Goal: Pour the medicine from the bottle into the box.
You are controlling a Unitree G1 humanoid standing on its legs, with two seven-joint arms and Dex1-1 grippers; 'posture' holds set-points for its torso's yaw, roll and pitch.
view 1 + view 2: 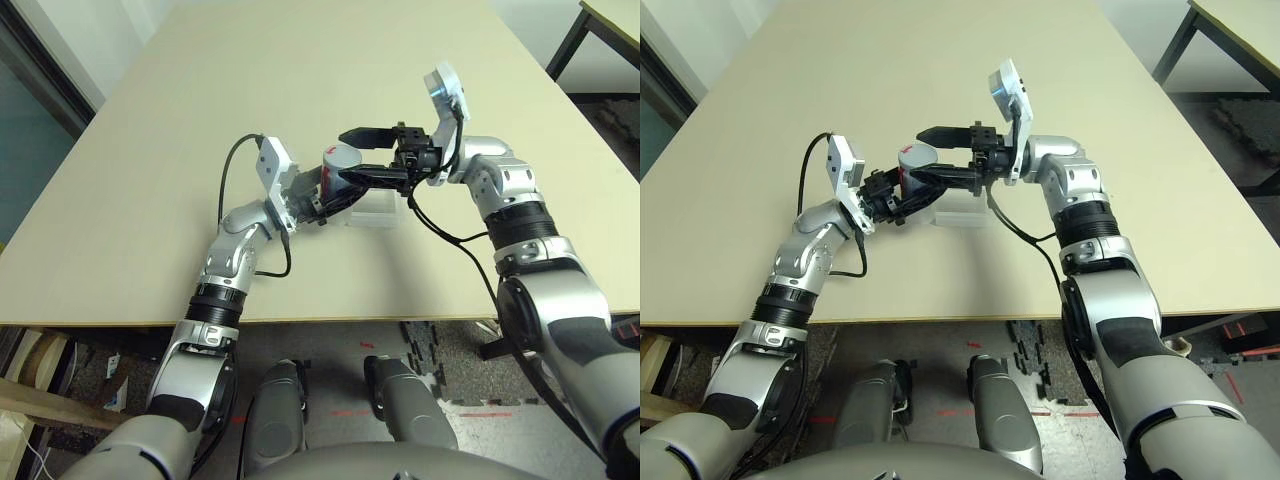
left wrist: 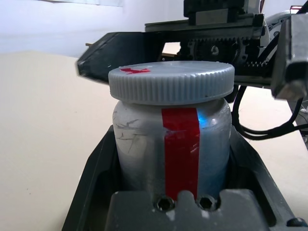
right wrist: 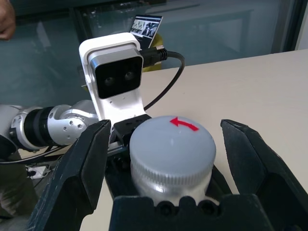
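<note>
My left gripper (image 1: 322, 192) is shut on the bottle (image 1: 336, 166), a silver-grey cylinder with a red stripe (image 2: 181, 144), and holds it above the table. Its ribbed grey cap (image 3: 172, 142), marked with a red arrow, is on the mouth. The open right gripper (image 1: 348, 157) has one black finger (image 3: 79, 168) on each side of the cap, with a gap at both sides. The clear plastic box (image 1: 378, 212) rests on the table below and to the right of the bottle, partly covered by the grippers. The medicine is hidden inside the bottle.
The wide beige table (image 1: 300, 80) stretches away on all sides of the grippers. Another table with dark legs (image 1: 600, 25) stands at the far right. A person's hand (image 3: 6, 21) shows in the background of the right wrist view.
</note>
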